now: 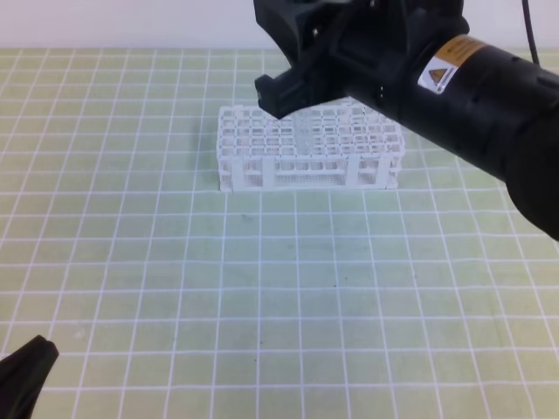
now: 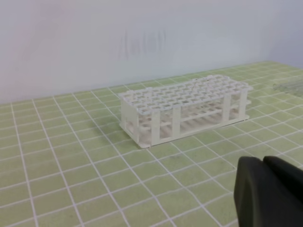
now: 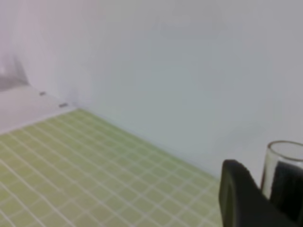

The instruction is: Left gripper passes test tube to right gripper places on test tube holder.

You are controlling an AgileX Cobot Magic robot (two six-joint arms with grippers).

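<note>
Your right gripper (image 3: 265,198) clamps the test tube (image 3: 282,165), hovering above the white test tube holder (image 1: 310,148); your left gripper (image 1: 26,371) rests shut, low. Misaligned descent could strike the lattice and slip the glass.

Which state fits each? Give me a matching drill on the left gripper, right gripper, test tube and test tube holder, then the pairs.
1 left gripper
2 right gripper
3 test tube
4 test tube holder

A white rack standing on the green mat
B shut, low at the near edge, holding nothing
C clear glass, clamped between black fingers
D raised above the rack, gripping the tube

Pairs: 1-B, 2-D, 3-C, 4-A
</note>
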